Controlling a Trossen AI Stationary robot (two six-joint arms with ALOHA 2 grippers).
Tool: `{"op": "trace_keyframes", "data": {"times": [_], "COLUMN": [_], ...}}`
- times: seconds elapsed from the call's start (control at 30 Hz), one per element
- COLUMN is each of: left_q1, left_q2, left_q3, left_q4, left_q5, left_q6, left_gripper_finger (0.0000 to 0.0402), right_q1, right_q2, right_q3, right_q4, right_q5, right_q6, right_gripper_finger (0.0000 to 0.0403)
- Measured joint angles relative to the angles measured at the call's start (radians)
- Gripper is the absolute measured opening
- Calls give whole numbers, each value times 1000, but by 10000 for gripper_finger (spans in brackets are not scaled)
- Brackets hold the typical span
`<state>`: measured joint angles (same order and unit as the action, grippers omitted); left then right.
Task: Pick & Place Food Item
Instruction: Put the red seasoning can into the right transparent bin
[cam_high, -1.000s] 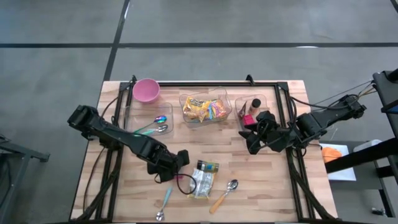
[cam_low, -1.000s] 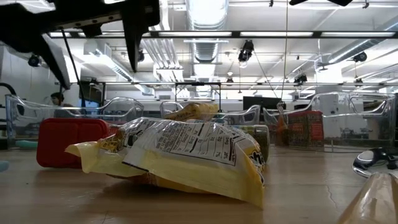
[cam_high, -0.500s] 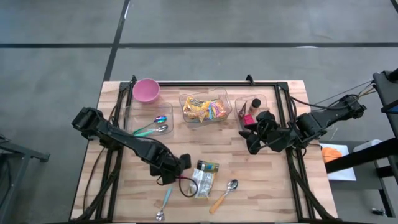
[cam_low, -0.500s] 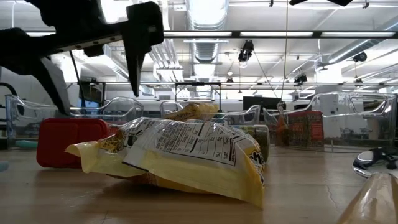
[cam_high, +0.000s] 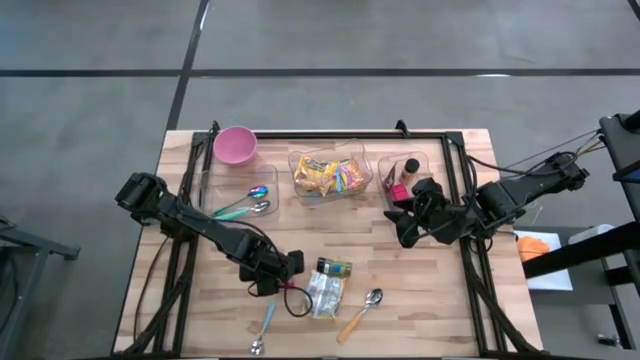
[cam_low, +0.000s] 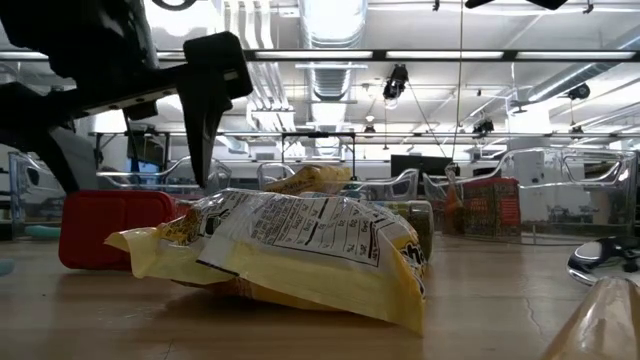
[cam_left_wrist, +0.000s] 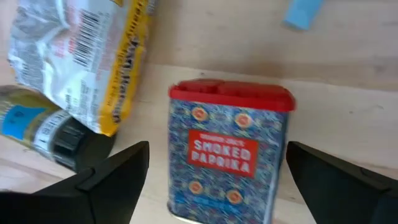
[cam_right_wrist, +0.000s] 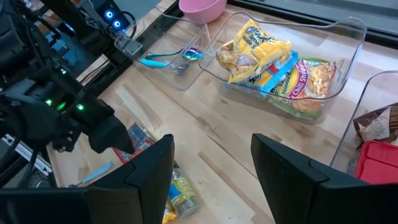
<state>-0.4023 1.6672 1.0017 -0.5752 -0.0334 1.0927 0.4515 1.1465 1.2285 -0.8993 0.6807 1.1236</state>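
Red-lidded and patterned in blue, the smoked paprika tin (cam_left_wrist: 231, 149) lies flat on the wooden table (cam_high: 420, 290), just beside a crinkled yellow snack bag (cam_left_wrist: 81, 59) and a small dark-capped jar (cam_left_wrist: 46, 130). Above it hangs the left gripper (cam_left_wrist: 214, 171), pointed steeply down with its fingers spread wide on either side of the tin, gripping nothing; that straddle looks chosen so a straight drop would pinch the tin's narrow sides. Off to the side, the right gripper (cam_right_wrist: 211, 165) waits raised near the clear bin of snack packets (cam_right_wrist: 283, 59), fingers parted and empty.
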Motion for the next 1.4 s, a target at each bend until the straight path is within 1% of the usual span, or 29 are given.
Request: {"op": "trace_keyframes", "data": {"times": [0.13, 0.27, 0.4, 0.57, 0.67, 0.8, 0.93, 1.13, 1.4], "left_q1": [1, 2, 2, 3, 3, 3, 2, 2, 6], "left_q2": [14, 64, 111, 119, 119, 114, 112, 99, 23], "left_q3": [-3, -4, 14, 21, 21, 25, 24, 21, 20], "left_q4": [33, 26, 1, -3, -1, 3, 3, -7, -13], "left_q5": [0, -4, -55, -72, -72, -74, -76, -75, -73], "left_q6": [0, -13, -23, -44, -61, -83, -126, -239, -513], "left_gripper_finger": [384, 384, 384, 380, 352, 286, 286, 286, 286], "right_q1": [0, 0, 0, 0, 0, 0, 0, 0, 0], "right_q2": [0, 0, -1, -1, -1, -1, -1, -1, -1], "right_q3": [0, 0, 2, 2, 2, 2, 2, 2, 2], "right_q4": [1, 1, 3, 2, 1, 1, 0, 1, 25], "right_q5": [0, 0, 0, 0, 0, 0, 0, 0, 7], "right_q6": [3, 3, 3, 2, -3, -9, -15, -15, 0], "right_gripper_finger": [211, 211, 211, 211, 211, 211, 211, 211, 211]}}
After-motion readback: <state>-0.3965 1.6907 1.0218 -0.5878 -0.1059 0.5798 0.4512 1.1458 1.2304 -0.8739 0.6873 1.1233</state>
